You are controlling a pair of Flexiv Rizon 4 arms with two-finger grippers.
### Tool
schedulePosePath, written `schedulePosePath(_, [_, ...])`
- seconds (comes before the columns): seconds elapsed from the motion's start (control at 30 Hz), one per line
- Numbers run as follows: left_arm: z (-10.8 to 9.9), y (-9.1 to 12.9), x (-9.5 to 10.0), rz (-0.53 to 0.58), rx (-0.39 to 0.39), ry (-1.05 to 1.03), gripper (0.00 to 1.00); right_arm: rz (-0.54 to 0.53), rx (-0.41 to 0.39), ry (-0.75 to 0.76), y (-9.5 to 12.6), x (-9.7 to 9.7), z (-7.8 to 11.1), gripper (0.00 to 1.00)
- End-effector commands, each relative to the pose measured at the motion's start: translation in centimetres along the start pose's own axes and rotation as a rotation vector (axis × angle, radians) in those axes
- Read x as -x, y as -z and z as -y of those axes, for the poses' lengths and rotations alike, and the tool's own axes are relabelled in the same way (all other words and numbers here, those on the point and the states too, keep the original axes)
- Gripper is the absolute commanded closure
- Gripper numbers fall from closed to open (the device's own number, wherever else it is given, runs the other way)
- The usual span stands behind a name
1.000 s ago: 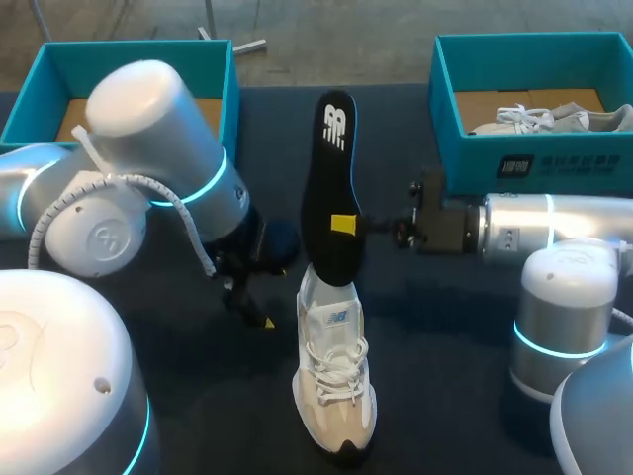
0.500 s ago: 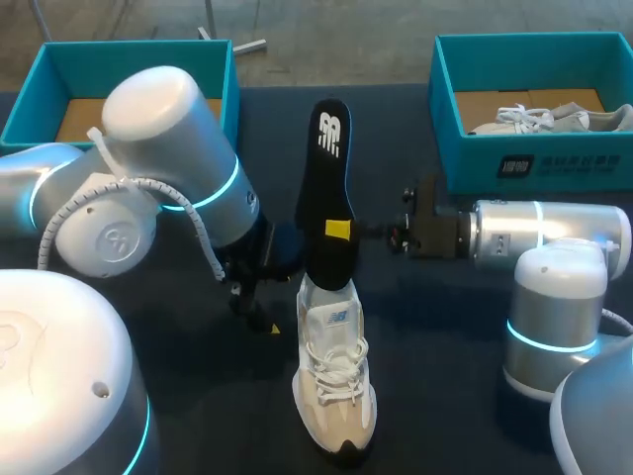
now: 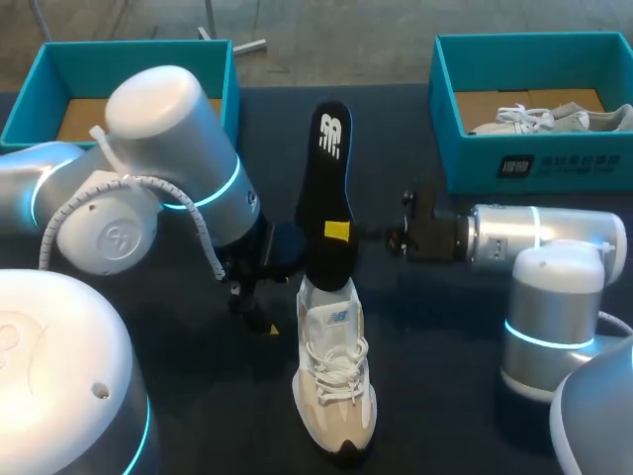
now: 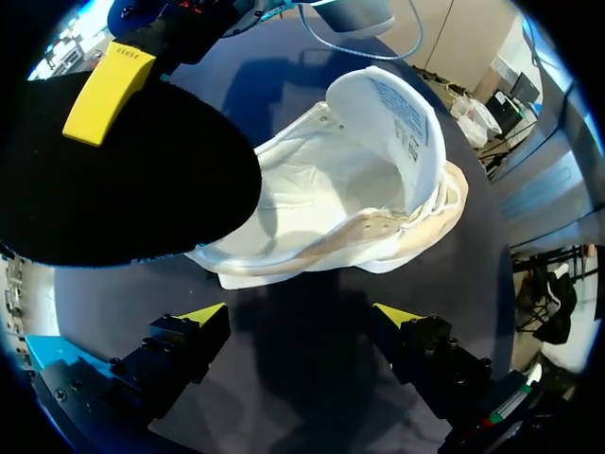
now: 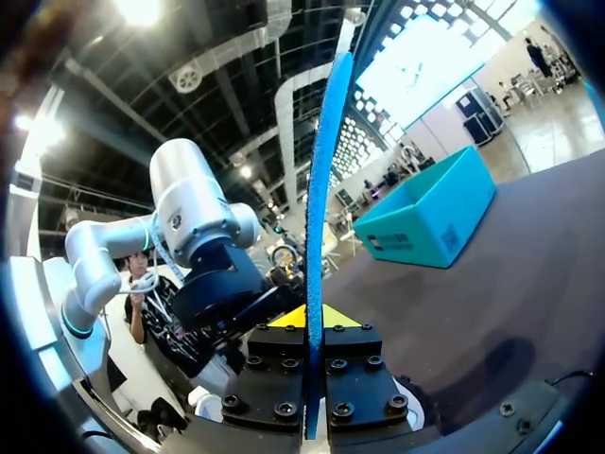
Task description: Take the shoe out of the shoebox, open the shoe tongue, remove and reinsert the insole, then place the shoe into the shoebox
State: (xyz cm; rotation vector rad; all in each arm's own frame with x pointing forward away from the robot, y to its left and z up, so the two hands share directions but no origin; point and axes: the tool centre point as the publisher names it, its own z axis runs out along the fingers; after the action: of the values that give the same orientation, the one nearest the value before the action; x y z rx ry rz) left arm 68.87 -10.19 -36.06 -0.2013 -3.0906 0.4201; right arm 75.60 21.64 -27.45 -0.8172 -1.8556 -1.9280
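Where right claw (image 5: 308, 320) grips — insole (image 3: 326, 178), mid-edge.

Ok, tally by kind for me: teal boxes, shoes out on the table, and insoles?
Teal boxes: 2, the left box and the right box
Shoe out on the table: 1
Insole, gripped in the right hand: 1
Total: 4

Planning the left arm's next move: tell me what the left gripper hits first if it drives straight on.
Most likely the shoe, its heel end lying straight ahead of the open left gripper. The black insole sits off to one side; depth is unclear.
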Motion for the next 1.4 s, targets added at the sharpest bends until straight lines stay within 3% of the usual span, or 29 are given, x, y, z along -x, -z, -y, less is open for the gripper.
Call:
schedulePosePath(0.03, [0.3,-0.4,0.3,0.001,0.006,0.01,0.0,-0.003,0.007,-0.004,-0.1,0.1,0.4,1.0])
schedulePosePath(0.63, [0.3,-0.4,0.3,0.001,0.006,0.01,0.0,-0.054,0.006,-0.034,-0.1,0.3,1.9,1.0])
schedulePosePath(1.0, [0.3,-0.4,0.3,0.001,0.006,0.01,0.0,-0.105,-0.037,-0.034,0.4,0.1,2.1,1.0])
schedulePosePath(1.4, [0.3,-0.4,0.3,0.001,0.006,0.01,0.0,-0.144,-0.061,-0.062,-0.7,0.4,3.4,1.0])
